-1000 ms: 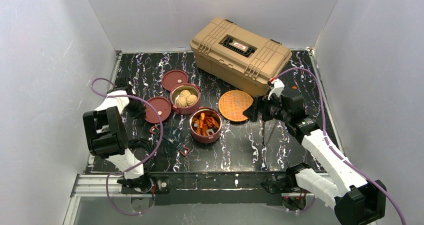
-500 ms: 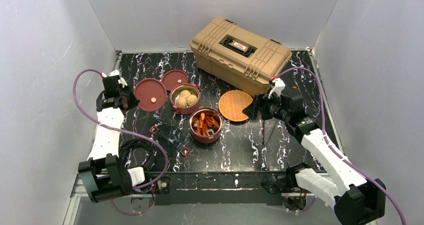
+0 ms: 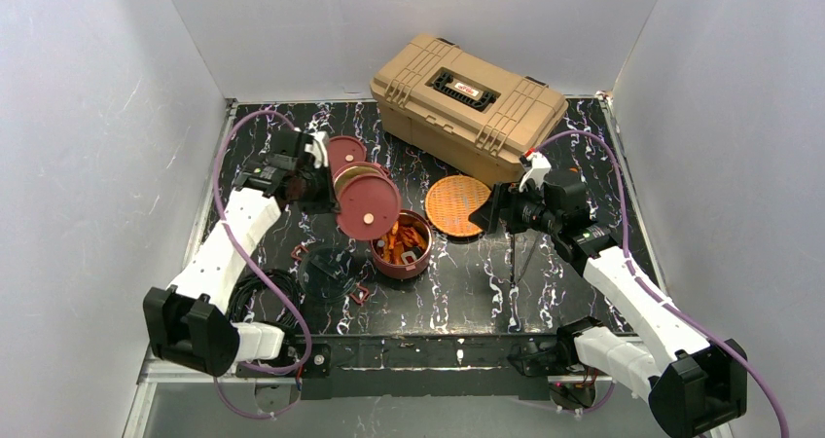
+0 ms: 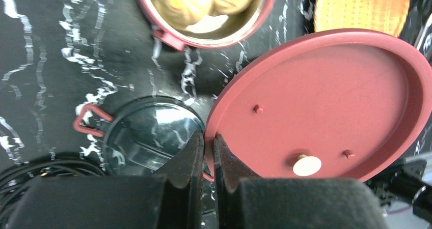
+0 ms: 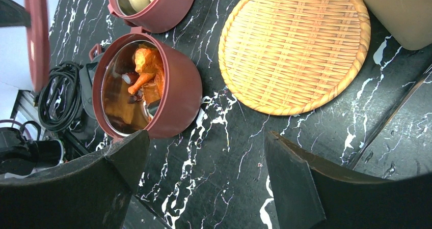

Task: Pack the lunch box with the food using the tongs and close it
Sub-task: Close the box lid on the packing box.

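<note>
My left gripper [image 4: 209,137] is shut on the rim of a flat maroon lid [image 4: 326,102] with a pale centre dot. In the top view the lid [image 3: 368,204] hangs tilted over the near side of the lunch box bowl of beige buns [image 3: 352,177], with my left gripper [image 3: 326,190] just to its left. A second bowl [image 3: 399,245] of orange chunks [image 5: 145,71] stands nearer. My right gripper [image 5: 206,137] is open, over bare table right of that bowl. The thin dark tongs [image 5: 392,116] lie on the table beside it. The clasp frame [image 3: 336,268] lies at front left.
Another maroon lid [image 3: 345,153] lies behind the bun bowl. An orange woven plate [image 3: 459,204] sits right of the bowls, and a big tan toolbox [image 3: 467,102] stands at the back. A black cable coil [image 3: 268,292] lies near the left arm's base.
My left arm has swung from the table's left side toward the middle, carrying the lid up and rightward until it hangs tilted over the bun bowl. The right arm has hardly moved.
</note>
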`<state>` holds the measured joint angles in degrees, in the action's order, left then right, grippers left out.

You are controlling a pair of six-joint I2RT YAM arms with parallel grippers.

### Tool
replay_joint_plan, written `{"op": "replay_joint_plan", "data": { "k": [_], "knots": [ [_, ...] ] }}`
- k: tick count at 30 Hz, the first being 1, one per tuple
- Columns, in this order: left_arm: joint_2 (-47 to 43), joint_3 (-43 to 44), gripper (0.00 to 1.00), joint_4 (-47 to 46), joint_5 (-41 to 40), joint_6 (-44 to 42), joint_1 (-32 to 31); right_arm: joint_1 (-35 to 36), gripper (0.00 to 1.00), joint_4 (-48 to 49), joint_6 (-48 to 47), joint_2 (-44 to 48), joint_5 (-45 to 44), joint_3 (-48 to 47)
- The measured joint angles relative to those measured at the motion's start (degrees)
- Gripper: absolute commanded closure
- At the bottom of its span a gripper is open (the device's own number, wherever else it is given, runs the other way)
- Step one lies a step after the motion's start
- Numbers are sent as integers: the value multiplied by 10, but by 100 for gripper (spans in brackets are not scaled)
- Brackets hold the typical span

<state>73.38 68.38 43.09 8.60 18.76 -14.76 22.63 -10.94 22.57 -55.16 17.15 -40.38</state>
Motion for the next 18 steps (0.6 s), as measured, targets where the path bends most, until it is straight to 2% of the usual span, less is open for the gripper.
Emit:
{"op": "replay_joint_plan", "data": {
  "k": [8, 18],
  "knots": [
    [75, 37, 100, 55, -46, 9, -105, 0, 8, 0, 3, 0, 9, 0],
    [118, 49, 100, 79, -116, 12, -163, 0, 8, 0, 11, 0, 11, 0]
  ]
}}
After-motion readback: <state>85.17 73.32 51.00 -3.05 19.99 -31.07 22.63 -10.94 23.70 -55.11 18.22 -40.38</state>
